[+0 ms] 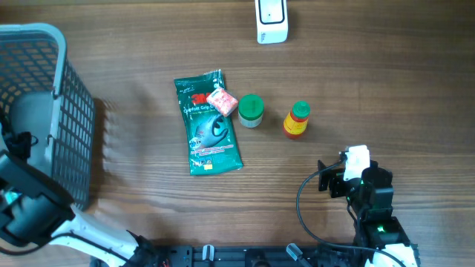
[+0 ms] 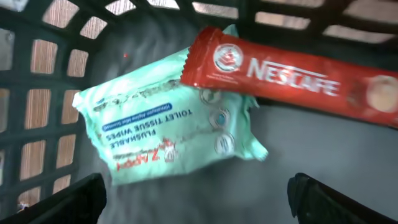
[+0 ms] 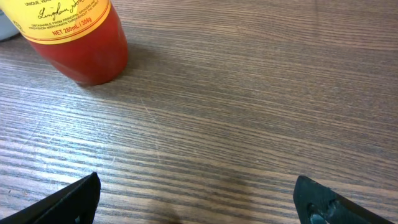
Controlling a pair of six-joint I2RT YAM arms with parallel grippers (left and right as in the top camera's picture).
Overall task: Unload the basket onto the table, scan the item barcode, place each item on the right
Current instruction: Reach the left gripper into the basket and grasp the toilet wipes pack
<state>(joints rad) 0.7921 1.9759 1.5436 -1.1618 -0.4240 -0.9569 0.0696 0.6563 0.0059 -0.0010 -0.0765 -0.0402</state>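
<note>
The left wrist view looks down into the grey basket (image 2: 37, 81), where a mint pack of toilet wipes (image 2: 168, 124) lies with a red Nescafe sachet (image 2: 292, 74) across its upper right corner. My left gripper (image 2: 199, 205) hangs open just above the basket floor, with nothing between its fingers and both items ahead of it. My right gripper (image 3: 199, 202) is open over bare wood, and a red sauce bottle (image 3: 74, 37) stands ahead to its left. The white scanner (image 1: 272, 21) stands at the table's far edge. No barcode shows in any view.
On the table's middle lie a green packet (image 1: 208, 130), a small pink cube (image 1: 221, 101) on its top corner, a green-lidded jar (image 1: 251, 110) and the red sauce bottle (image 1: 297, 120). The basket (image 1: 74, 111) fills the left side. The right arm (image 1: 367, 193) is at the front right.
</note>
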